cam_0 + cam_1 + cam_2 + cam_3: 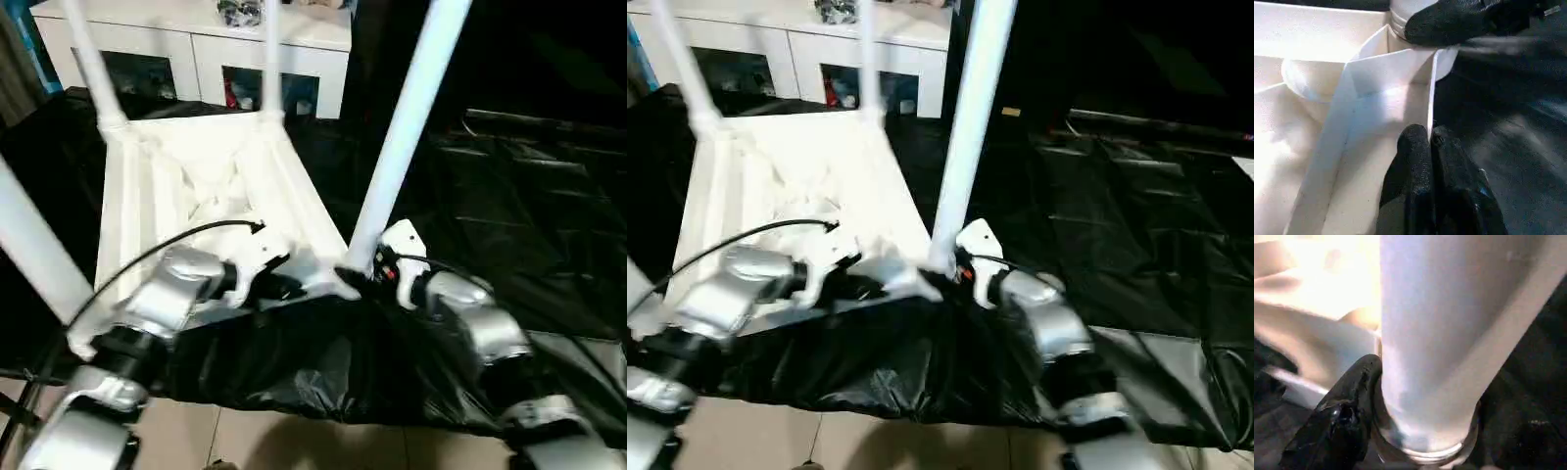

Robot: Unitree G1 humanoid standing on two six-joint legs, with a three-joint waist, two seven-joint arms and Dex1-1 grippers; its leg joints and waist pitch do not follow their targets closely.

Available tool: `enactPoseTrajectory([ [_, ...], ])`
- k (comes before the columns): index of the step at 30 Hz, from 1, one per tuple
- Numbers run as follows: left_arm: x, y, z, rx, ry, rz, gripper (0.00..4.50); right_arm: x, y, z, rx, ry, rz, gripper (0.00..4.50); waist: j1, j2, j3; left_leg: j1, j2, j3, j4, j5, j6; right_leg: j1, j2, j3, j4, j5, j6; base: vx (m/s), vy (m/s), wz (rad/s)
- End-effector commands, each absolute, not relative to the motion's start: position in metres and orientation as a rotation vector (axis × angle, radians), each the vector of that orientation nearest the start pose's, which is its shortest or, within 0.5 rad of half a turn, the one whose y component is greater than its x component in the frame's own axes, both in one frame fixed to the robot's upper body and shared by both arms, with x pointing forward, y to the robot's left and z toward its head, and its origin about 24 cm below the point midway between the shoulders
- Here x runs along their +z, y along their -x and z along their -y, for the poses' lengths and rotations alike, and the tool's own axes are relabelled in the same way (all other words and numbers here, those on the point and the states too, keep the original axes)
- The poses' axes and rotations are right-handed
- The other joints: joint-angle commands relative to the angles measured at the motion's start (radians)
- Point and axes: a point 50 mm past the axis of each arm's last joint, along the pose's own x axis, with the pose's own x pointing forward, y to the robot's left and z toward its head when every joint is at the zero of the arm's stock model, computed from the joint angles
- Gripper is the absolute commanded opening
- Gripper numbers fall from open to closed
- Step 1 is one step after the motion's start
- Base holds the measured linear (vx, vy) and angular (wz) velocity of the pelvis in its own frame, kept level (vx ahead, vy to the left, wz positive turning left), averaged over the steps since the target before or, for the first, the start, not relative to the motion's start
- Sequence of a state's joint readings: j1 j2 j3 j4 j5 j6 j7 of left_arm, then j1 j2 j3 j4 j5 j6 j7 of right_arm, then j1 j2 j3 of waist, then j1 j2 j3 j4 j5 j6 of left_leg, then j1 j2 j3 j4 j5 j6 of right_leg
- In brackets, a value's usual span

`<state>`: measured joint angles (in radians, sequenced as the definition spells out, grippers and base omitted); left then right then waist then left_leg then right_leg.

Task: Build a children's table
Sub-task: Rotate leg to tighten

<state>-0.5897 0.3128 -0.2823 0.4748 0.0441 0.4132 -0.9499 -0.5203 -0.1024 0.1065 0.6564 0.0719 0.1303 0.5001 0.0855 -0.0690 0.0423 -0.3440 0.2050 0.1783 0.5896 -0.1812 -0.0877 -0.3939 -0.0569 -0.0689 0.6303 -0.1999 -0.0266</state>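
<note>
Where the head cameras look down, the children's table (pixel 201 186) lies upside down on a black sheet (pixel 509 196) spread over the floor, its ribbed underside facing up and its legs rising from the corner sockets. The near right leg (pixel 407 127) stands in its socket at the table's near right corner, and two far legs rise toward a white cabinet (pixel 196 44) along the far wall; another leg (pixel 34 250) crosses the left edge of the picture. The left pincer (pixel 279 284) sits at the table's near edge, just left of that corner, while the right pincer (pixel 367 269) is at the foot of the near right leg. In the left wrist view, the left pincer (pixel 1430 147) is narrowed onto the thin upright edge wall of the table (pixel 1376 88), one black finger on each side of it, and a finger of the other pincer shows against the leg's foot beyond. In the right wrist view, one black finger (pixel 1347 406) of the right pincer presses against the base of the leg (pixel 1444 333); its other finger is hidden behind the tube, so the pincer seems to clasp the leg.
</note>
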Motion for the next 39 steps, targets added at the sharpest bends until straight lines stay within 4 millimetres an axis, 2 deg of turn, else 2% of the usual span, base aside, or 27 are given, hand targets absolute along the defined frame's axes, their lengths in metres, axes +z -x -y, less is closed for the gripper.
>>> enactPoseTrajectory([
  [1, 0.03, -0.316, -0.098, -1.036, -0.322, -0.627, 0.0, 0.012, -0.327, 0.078, 0.627, 0.067, -0.386, 2.69, 0.003, 0.014, -0.039, 0.005, 0.028, -0.022, -0.083, -0.318, -0.032, 0.03, -0.092, 0.05, -0.11, -0.454, -0.109, 0.0, 0.0, 0.0],
  [2, 0.029, -0.317, -0.089, -1.019, -0.321, -0.619, 0.0, 0.013, -0.328, 0.068, 0.617, 0.073, -0.386, 2.69, -0.003, 0.013, -0.035, 0.008, 0.027, -0.026, -0.085, -0.36, -0.038, 0.028, -0.092, 0.046, -0.116, -0.518, -0.091, 0.0, 0.0, 0.0],
  [3, 0.028, -0.318, -0.079, -1.016, -0.326, -0.611, 0.0, 0.016, -0.33, 0.055, 0.631, 0.11, -0.369, 2.69, -0.004, 0.015, -0.033, 0.018, 0.024, -0.028, -0.083, -0.397, -0.039, 0.023, -0.097, 0.044, -0.128, -0.581, -0.068, 0.0, 0.0, 0.0],
  [5, 0.028, -0.317, -0.072, -1.023, -0.332, -0.605, 0.0, 0.019, -0.331, 0.048, 0.656, 0.157, -0.345, 2.69, -0.008, 0.014, -0.033, 0.024, 0.021, -0.033, -0.082, -0.436, -0.035, 0.02, -0.098, 0.036, -0.141, -0.645, -0.037, 0.0, 0.0, 0.0],
  [6, 0.027, -0.316, -0.064, -1.035, -0.325, -0.597, 0.0, 0.025, -0.336, 0.043, 0.642, 0.084, -0.34, 2.69, -0.01, 0.014, -0.037, 0.023, 0.023, -0.035, -0.086, -0.424, -0.027, 0.025, -0.099, 0.037, -0.138, -0.603, -0.043, 0.0, 0.0, 0.0],
  [7, 0.027, -0.316, -0.062, -1.04, -0.321, -0.597, 0.0, 0.027, -0.337, 0.041, 0.643, 0.056, -0.33, 2.69, -0.015, 0.013, -0.037, 0.011, 0.025, -0.038, -0.094, -0.416, -0.022, 0.033, -0.094, 0.034, -0.133, -0.568, -0.046, 0.0, 0.0, 0.0],
  [8, 0.027, -0.315, -0.061, -1.048, -0.321, -0.596, 0.0, 0.029, -0.337, 0.042, 0.651, 0.048, -0.318, 2.69, -0.012, 0.015, -0.041, 0.017, 0.026, -0.035, -0.092, -0.409, -0.02, 0.027, -0.097, 0.038, -0.135, -0.542, -0.054, 0.0, 0.0, 0.0],
  [9, 0.027, -0.314, -0.061, -1.051, -0.323, -0.596, 0.0, 0.03, -0.338, 0.042, 0.655, 0.05, -0.315, 3.23, -0.012, 0.016, -0.042, 0.019, 0.026, -0.033, -0.091, -0.399, -0.018, 0.026, -0.097, 0.041, -0.133, -0.512, -0.065, 0.0, 0.0, 0.0],
  [10, 0.026, -0.312, -0.063, -1.066, -0.328, -0.598, 0.0, 0.031, -0.338, 0.048, 0.66, 0.04, -0.299, 3.23, -0.013, 0.012, -0.043, 0.012, 0.029, -0.032, -0.094, -0.372, -0.014, 0.032, -0.095, 0.044, -0.123, -0.446, -0.089, 0.0, 0.0, 0.0],
  [11, 0.026, -0.312, -0.064, -1.069, -0.329, -0.598, 0.0, 0.032, -0.339, 0.049, 0.661, 0.037, -0.297, 3.37, -0.012, 0.013, -0.045, 0.011, 0.03, -0.031, -0.094, -0.359, -0.013, 0.034, -0.094, 0.045, -0.119, -0.411, -0.099, 0.0, 0.0, 0.0],
  [13, 0.025, -0.31, -0.074, -1.087, -0.343, -0.6, 0.0, 0.033, -0.34, 0.063, 0.68, -0.002, -0.286, 3.44, -0.013, 0.012, -0.045, 0.009, 0.031, -0.027, -0.093, -0.334, -0.004, 0.036, -0.093, 0.05, -0.112, -0.337, -0.126, 0.0, 0.0, 0.0],
  [14, 0.026, -0.31, -0.078, -1.097, -0.35, -0.597, 0.0, 0.034, -0.34, 0.067, 0.693, 0.001, -0.279, 3.74, -0.014, 0.009, -0.045, 0.009, 0.031, -0.025, -0.092, -0.318, 0.005, 0.037, -0.094, 0.052, -0.109, -0.319, -0.142, 0.0, 0.0, 0.0],
  [16, 0.026, -0.309, -0.083, -1.107, -0.354, -0.598, 0.0, 0.034, -0.34, 0.074, 0.709, 0.025, -0.269, 3.81, -0.013, 0.008, -0.048, 0.009, 0.03, -0.022, -0.089, -0.294, 0.01, 0.039, -0.095, 0.054, -0.107, -0.289, -0.152, 0.0, 0.0, 0.0],
  [17, 0.028, -0.309, -0.092, -1.136, -0.372, -0.588, 0.0, 0.036, -0.34, 0.085, 0.734, 0.068, -0.253, 3.84, -0.009, 0.007, -0.05, 0.009, 0.029, -0.019, -0.086, -0.266, 0.019, 0.04, -0.095, 0.055, -0.103, -0.254, -0.164, 0.0, 0.0, 0.0],
  [20, 0.032, -0.307, -0.107, -1.199, -0.396, -0.579, 0.0, 0.039, -0.339, 0.102, 0.811, 0.106, -0.227, 3.84, -0.002, 0.001, -0.053, -0.001, 0.027, -0.017, -0.082, -0.189, 0.046, 0.051, -0.095, 0.054, -0.096, -0.193, -0.171, 0.022, -0.01, 0.02],
  [21, 0.034, -0.306, -0.112, -1.217, -0.395, -0.587, 0.0, 0.041, -0.338, 0.107, 0.847, 0.115, -0.216, 3.84, -0.002, 0.0, -0.057, -0.004, 0.025, -0.013, -0.077, -0.143, 0.055, 0.054, -0.094, 0.056, -0.086, -0.132, -0.182, 0.0, 0.0, 0.0],
  [22, 0.036, -0.305, -0.116, -1.247, -0.407, -0.576, 0.0, 0.042, -0.337, 0.111, 0.878, 0.126, -0.212, 3.84, -0.002, 0.0, -0.057, -0.004, 0.025, -0.013, -0.077, -0.143, 0.055, 0.054, -0.094, 0.056, -0.086, -0.132, -0.182, 0.053, -0.032, 0.0],
  [23, 0.038, -0.304, -0.118, -1.265, -0.414, -0.569, 0.0, 0.043, -0.336, 0.114, 0.897, 0.132, -0.21, 3.84, 0.004, -0.002, -0.063, -0.007, 0.024, -0.012, -0.069, -0.063, 0.087, 0.059, -0.09, 0.058, -0.066, 0.014, -0.21, 0.052, -0.027, 0.0],
  [24, 0.041, -0.302, -0.124, -1.301, -0.408, -0.568, 0.0, 0.045, -0.331, 0.118, 0.967, 0.139, -0.215, 3.84, 0.004, -0.003, -0.066, -0.011, 0.023, -0.011, -0.067, -0.031, 0.096, 0.062, -0.087, 0.058, -0.059, 0.07, -0.221, 0.063, -0.036, 0.02],
  [25, 0.045, -0.299, -0.129, -1.349, -0.42, -0.548, 0.0, 0.045, -0.326, 0.122, 1.043, 0.15, -0.224, 3.84, 0.01, 0.002, -0.066, -0.009, 0.021, -0.008, -0.06, 0.007, 0.136, 0.057, -0.082, 0.055, -0.052, 0.171, -0.249, 0.0, 0.0, 0.0],
  [28, 0.049, -0.297, -0.134, -1.407, -0.442, -0.518, 0.0, 0.045, -0.319, 0.126, 1.145, 0.171, -0.244, 3.84, 0.014, 0.004, -0.061, -0.006, 0.026, -0.009, -0.063, -0.026, 0.139, 0.055, -0.084, 0.052, -0.057, 0.121, -0.254, 0.0, 0.0, 0.0],
  [29, 0.05, -0.296, -0.136, -1.426, -0.443, -0.513, 0.0, 0.045, -0.317, 0.127, 1.175, 0.179, -0.252, 3.84, 0.018, 0.007, -0.058, 0.0, 0.031, -0.007, -0.067, -0.069, 0.12, 0.052, -0.085, 0.052, -0.063, 0.056, -0.254, 0.0, 0.0, 0.0],
  [31, 0.053, -0.294, -0.141, -1.459, -0.437, -0.51, 0.0, 0.044, -0.312, 0.13, 1.243, 0.189, -0.27, 3.84, 0.024, 0.01, -0.055, 0.002, 0.036, -0.008, -0.071, -0.105, 0.09, 0.05, -0.084, 0.05, -0.067, -0.001, -0.249, 0.0, 0.0, 0.0],
  [33, 0.054, -0.294, -0.142, -1.47, -0.431, -0.511, 0.0, 0.044, -0.311, 0.13, 1.263, 0.186, -0.281, 3.57, 0.027, 0.013, -0.053, 0.003, 0.039, -0.008, -0.073, -0.141, 0.065, 0.048, -0.084, 0.05, -0.07, -0.041, -0.243, 0.0, 0.0, 0.0],
  [35, 0.055, -0.294, -0.144, -1.486, -0.434, -0.511, 0.0, 0.043, -0.309, 0.13, 1.297, 0.189, -0.298, 3.46, 0.028, 0.013, -0.052, 0.004, 0.039, -0.009, -0.076, -0.167, 0.047, 0.048, -0.086, 0.05, -0.073, -0.086, -0.234, 0.0, 0.0, 0.0],
  [36, 0.056, -0.294, -0.146, -1.49, -0.436, -0.513, 0.0, 0.043, -0.309, 0.13, 1.317, 0.191, -0.31, 3.37, 0.03, 0.017, -0.052, 0.004, 0.038, -0.01, -0.076, -0.175, 0.037, 0.048, -0.088, 0.051, -0.075, -0.106, -0.227, 0.0, 0.0, 0.0],
  [39, 0.057, -0.294, -0.148, -1.497, -0.442, -0.518, 0.0, 0.042, -0.307, 0.13, 1.347, 0.204, -0.329, 3.06, 0.032, 0.014, -0.052, 0.002, 0.036, -0.01, -0.076, -0.173, 0.028, 0.048, -0.088, 0.052, -0.077, -0.118, -0.217, 0.0, 0.0, 0.0],
])
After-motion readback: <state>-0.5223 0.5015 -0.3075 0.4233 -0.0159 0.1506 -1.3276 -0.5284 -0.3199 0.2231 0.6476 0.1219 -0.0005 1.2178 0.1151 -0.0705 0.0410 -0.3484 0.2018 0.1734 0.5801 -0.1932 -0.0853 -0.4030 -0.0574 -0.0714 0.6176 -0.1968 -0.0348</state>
